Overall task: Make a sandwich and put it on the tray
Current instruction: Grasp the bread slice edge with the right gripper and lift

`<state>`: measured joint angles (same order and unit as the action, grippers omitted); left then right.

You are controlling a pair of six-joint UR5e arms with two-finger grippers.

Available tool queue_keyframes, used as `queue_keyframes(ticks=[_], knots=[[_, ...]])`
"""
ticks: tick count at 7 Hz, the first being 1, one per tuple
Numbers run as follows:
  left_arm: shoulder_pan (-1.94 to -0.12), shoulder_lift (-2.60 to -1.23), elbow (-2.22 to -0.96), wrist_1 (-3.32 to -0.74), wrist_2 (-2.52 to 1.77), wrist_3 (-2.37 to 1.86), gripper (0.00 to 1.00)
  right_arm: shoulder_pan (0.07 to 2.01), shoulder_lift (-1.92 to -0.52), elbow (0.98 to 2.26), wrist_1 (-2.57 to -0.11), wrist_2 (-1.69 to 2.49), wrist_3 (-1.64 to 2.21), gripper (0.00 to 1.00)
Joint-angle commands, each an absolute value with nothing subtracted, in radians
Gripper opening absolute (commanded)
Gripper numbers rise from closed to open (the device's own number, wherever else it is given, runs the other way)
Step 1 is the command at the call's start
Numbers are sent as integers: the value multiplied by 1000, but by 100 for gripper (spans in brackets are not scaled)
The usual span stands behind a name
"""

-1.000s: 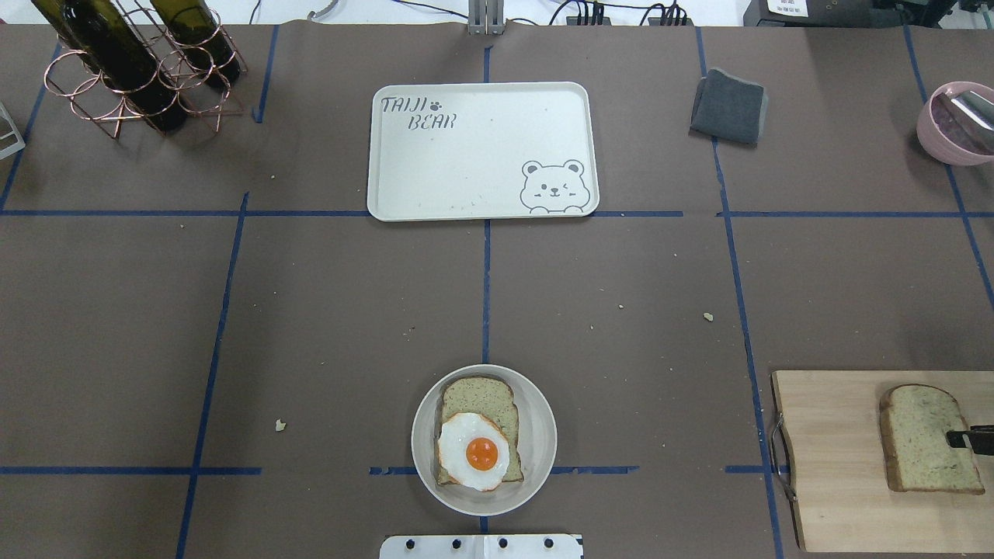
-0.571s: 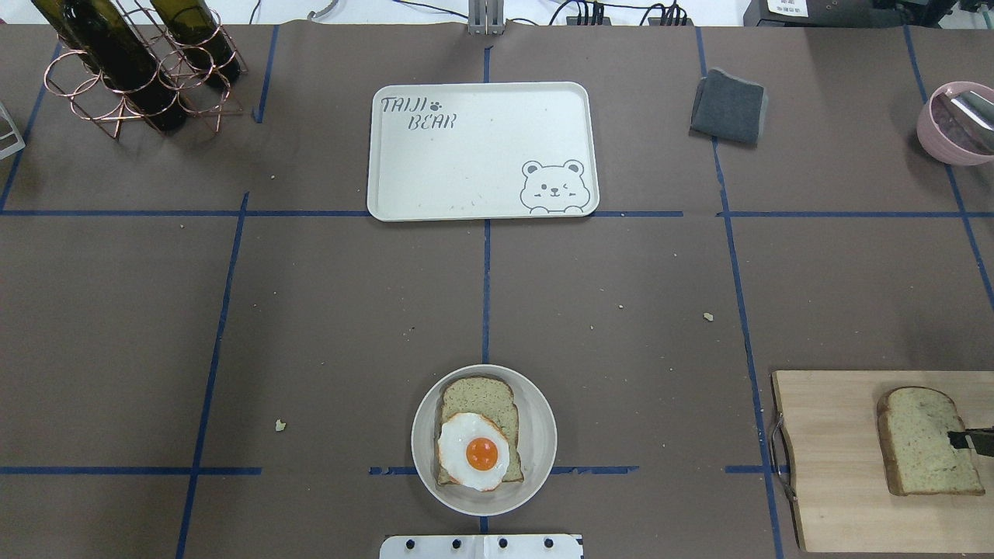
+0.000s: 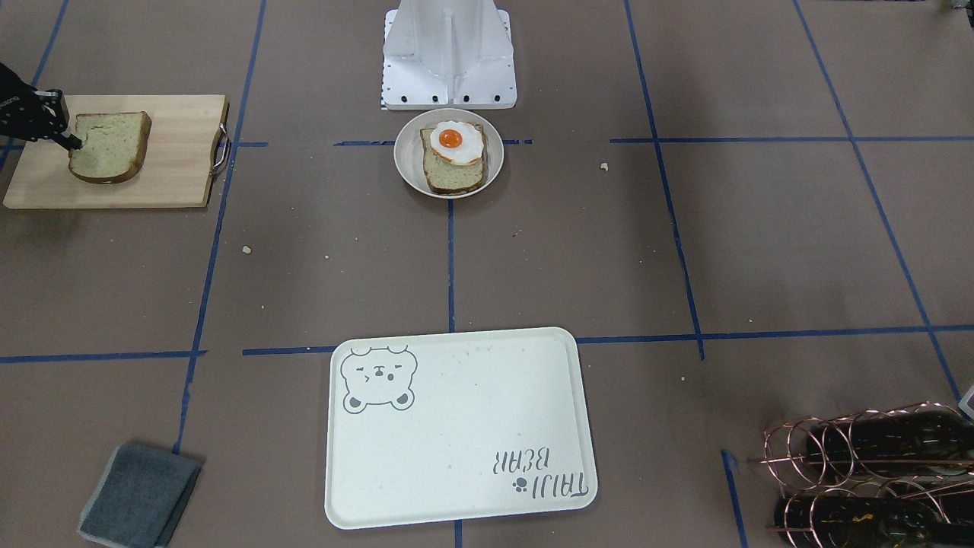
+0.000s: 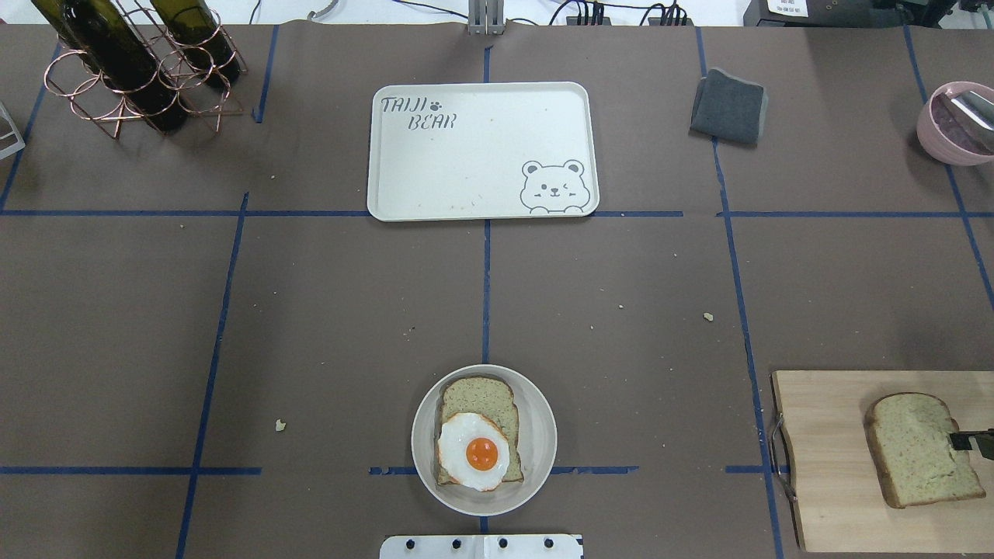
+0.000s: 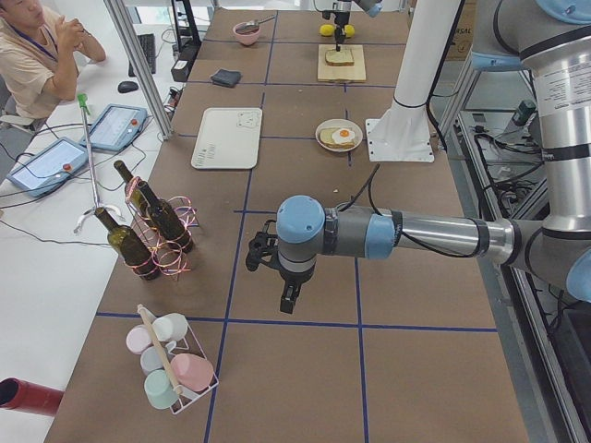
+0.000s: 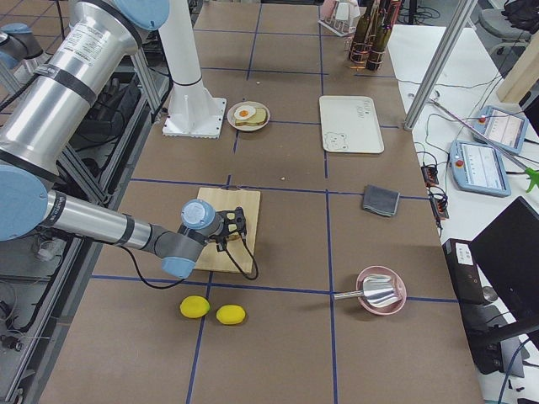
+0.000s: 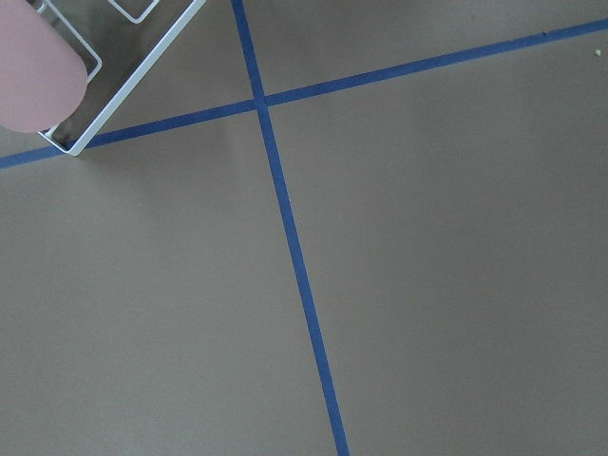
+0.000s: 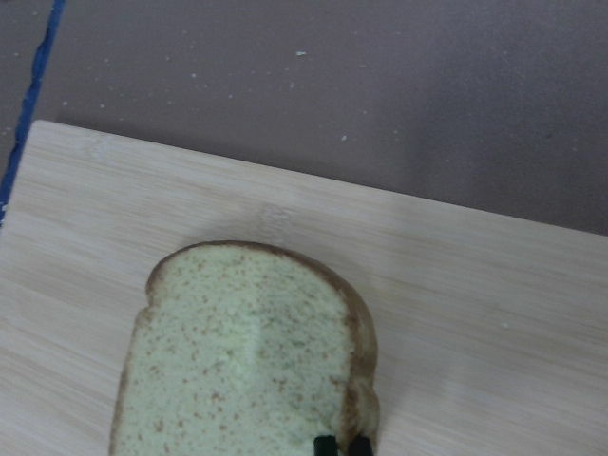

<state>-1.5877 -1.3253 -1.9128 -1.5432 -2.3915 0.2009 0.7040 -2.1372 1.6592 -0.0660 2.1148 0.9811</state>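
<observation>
One bread slice (image 4: 481,396) lies in a small round dish (image 4: 543,439) with the fried egg (image 4: 472,452) on top. The second bread slice (image 4: 916,450) lies on the wooden cutting board (image 4: 823,466) at the near right. My right gripper (image 4: 971,442) is shut on this slice's right crust; the right wrist view shows the fingertips (image 8: 328,444) pinching the crust and the slice (image 8: 247,370) bulging a little. The cream bear tray (image 4: 481,151) lies empty at the far centre. My left gripper (image 5: 288,303) hangs over bare table far to the left; I cannot tell if it is open or shut.
A copper rack with wine bottles (image 4: 132,70) stands far left. A folded grey cloth (image 4: 728,105) and a pink bowl with a metal scoop (image 4: 957,124) are far right. Two lemons (image 6: 212,310) lie beyond the board. A wire rack of cups (image 5: 171,369) stands near the left gripper.
The bread slice on the cutting board has slid a little to the left and turned slightly, with my right gripper's fingertips on its crust. Everything else is unchanged.
</observation>
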Motion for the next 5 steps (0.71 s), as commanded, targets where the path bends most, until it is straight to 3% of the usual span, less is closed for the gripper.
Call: queue_keyframes(ticks=[1,3,5], knots=[[-1588,-1324,-1913,-1543,-2391,201,100,707,-2126,1760,-29,2178,1079,0],[-1588,-1324,-1913,-1543,-2391,201,100,700,-2074,1859,-41,2186,1198,0],[-1588,-1324,-1910,-1542,-2391,199,100,686,-1848,1876,-171,2178,1319,0]])
